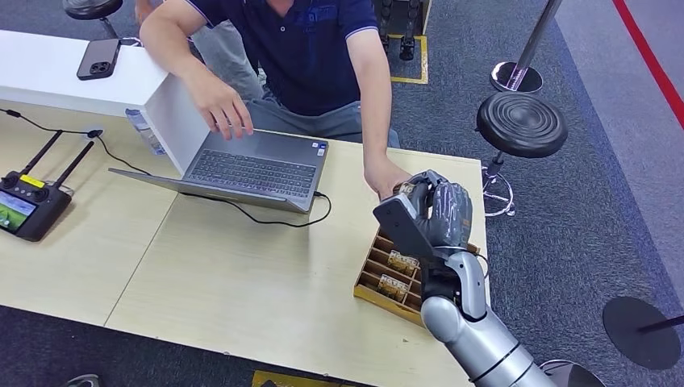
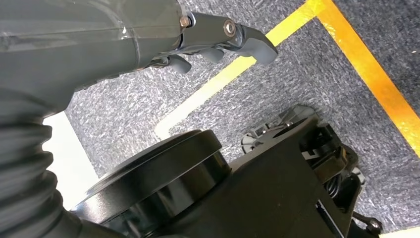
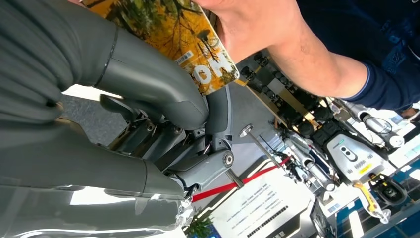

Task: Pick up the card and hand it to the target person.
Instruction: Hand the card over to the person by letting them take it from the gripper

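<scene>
My right hand [image 1: 442, 211] is raised above the table's right end and grips the card [image 1: 401, 223]. In the right wrist view the card [image 3: 183, 34] shows a yellow autumn picture, pinched under my thumb [image 3: 148, 74]. The person's hand [image 1: 385, 179] reaches across the table to the card's far edge, and in the right wrist view this hand [image 3: 252, 25] holds the card's other end. The person in a dark blue shirt [image 1: 306, 48] sits behind the table. My left hand [image 2: 218, 39] hangs over the carpet, holding nothing, fingers apart.
A wooden card box [image 1: 395, 274] with several slots and cards sits just below my right hand. An open laptop [image 1: 258, 165] and its cable lie mid-table, a remote controller [image 1: 24, 205] at far left, a phone [image 1: 98, 58] on a white box. A black stool [image 1: 521, 122] stands right of the table.
</scene>
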### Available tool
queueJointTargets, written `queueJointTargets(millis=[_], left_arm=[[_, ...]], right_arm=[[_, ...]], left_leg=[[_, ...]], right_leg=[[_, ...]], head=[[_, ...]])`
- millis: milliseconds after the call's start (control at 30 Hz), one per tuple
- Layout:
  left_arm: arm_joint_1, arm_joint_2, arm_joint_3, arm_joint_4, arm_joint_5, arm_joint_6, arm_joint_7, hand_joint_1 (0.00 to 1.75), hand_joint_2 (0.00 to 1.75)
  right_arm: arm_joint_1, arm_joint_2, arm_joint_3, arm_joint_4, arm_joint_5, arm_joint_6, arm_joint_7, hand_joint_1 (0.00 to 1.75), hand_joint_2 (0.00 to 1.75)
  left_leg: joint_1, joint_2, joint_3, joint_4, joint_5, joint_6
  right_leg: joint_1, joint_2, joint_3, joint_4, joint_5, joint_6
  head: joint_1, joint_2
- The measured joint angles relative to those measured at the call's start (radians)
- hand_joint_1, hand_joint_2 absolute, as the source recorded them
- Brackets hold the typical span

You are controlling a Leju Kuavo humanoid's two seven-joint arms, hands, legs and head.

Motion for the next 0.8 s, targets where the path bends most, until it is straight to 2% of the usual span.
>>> queueJointTargets(millis=[33, 267, 467, 800], left_arm=[[0.0, 0.0, 0.0, 0.0, 0.002, -0.001, -0.001, 0.0, 0.0], [0.006, 0.002, 0.002, 0.0, 0.019, -0.008, -0.012, 0.0, 0.0], [0.016, 0.004, 0.003, 0.0, 0.023, -0.008, -0.025, 0.0, 0.0], [0.035, 0.01, 0.026, 0.0, 0.067, 0.003, -0.067, 0.0, 0.0]], right_arm=[[0.0, 0.0, 0.001, 0.003, -0.001, -0.001, 0.001, 0.0, 1.75], [0.007, -0.005, 0.003, 0.01, -0.032, -0.016, 0.014, 0.0, 1.75], [0.045, -0.038, -0.012, -0.02, -0.111, -0.017, 0.017, 0.0, 1.75], [0.169, -0.124, -0.083, -0.158, -0.49, 0.031, -0.11, 0.0, 1.75]], left_leg=[[0.0, 0.0, 0.0, 0.0, 0.0, 0.0], [0.0, 0.0, 0.001, 0.0, 0.0, 0.0], [0.0, 0.0, 0.001, 0.0, 0.0, 0.0], [0.0, 0.0, 0.001, 0.0, 0.0, 0.0]], right_leg=[[0.0, 0.0, 0.0, 0.0, 0.0, 0.0], [0.0, 0.0, 0.0, 0.0, 0.0, 0.0], [0.0, 0.001, 0.0, 0.0, 0.0, 0.0], [0.0, 0.0, 0.0, -0.001, 0.0, 0.0]], head=[[0.0, 0.0], [0.0, 0.0], [0.0, 0.0], [0.0, 0.0]])
